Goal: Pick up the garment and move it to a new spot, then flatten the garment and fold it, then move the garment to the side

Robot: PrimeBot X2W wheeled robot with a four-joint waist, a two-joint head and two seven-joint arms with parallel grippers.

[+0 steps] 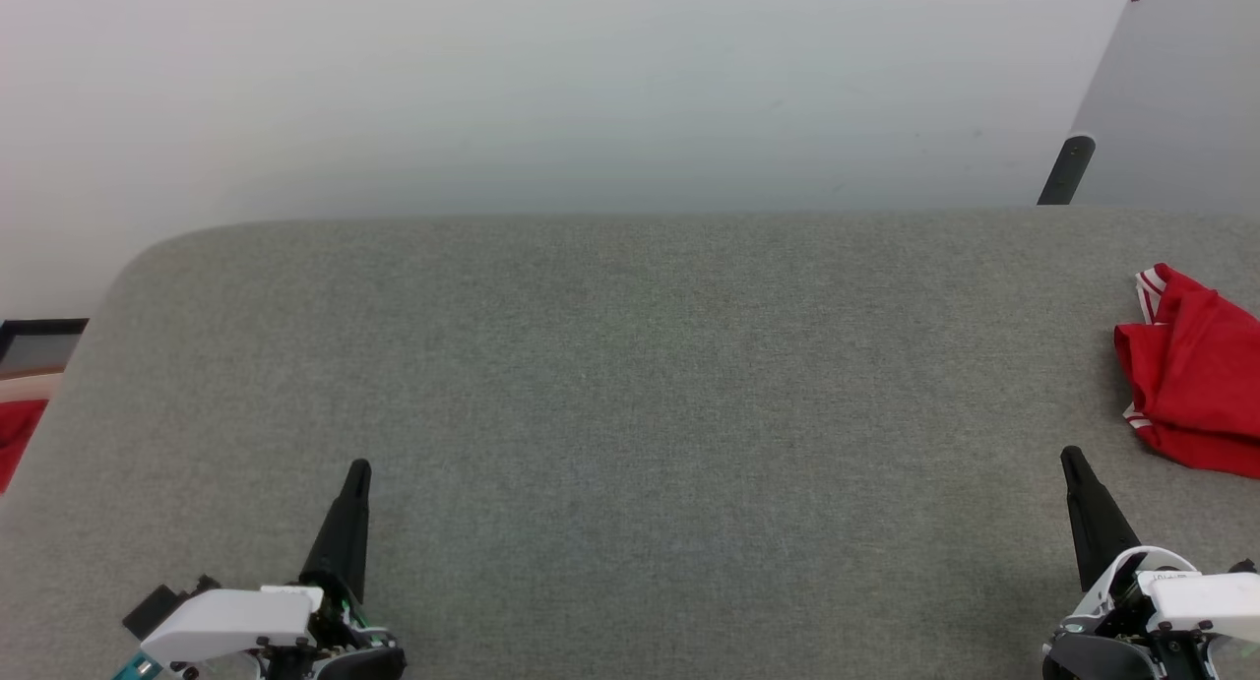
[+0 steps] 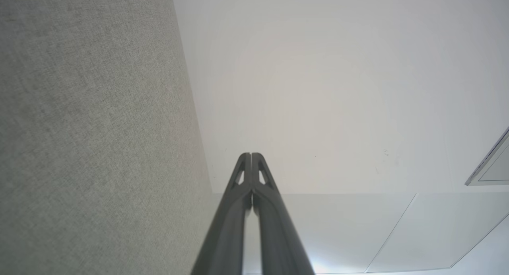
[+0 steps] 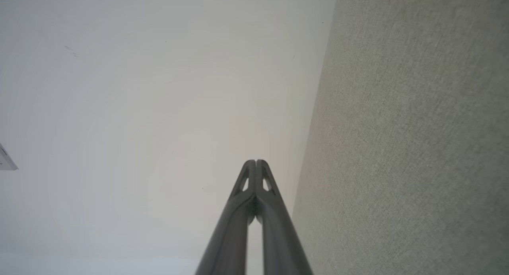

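In the head view, closest to you at the bottom of the frame, your left gripper [image 1: 358,468] sat at the lower left and your right gripper [image 1: 1071,456] at the lower right. Each showed as a single dark point aimed up the frame, fingers pressed together with nothing between them. Both rested over the grey fabric surface [image 1: 630,385], which filled the lower two thirds of the picture. The garment [image 1: 1196,385] lay crumpled at the far right edge, at mid-height. It was bright red with striped white trim showing at its upper left fold, partly cut off by the frame, and it sat just above your right gripper without touching it. A scrap of red cloth [image 1: 15,439] showed at the far left edge, off the surface. A white wall [image 1: 591,90] ran across the top, with a dark post [image 1: 1066,171] at the upper right. In the left wrist view, your left gripper [image 2: 251,155] rose from the bottom centre with its fingertips meeting and empty, the grey fabric surface [image 2: 91,127] on the left and the white wall [image 2: 318,88] on the right. In the right wrist view, your right gripper [image 3: 255,162] was likewise closed tip to tip on nothing, with the white wall [image 3: 159,108] on the left and the grey fabric surface [image 3: 417,127] on the right.
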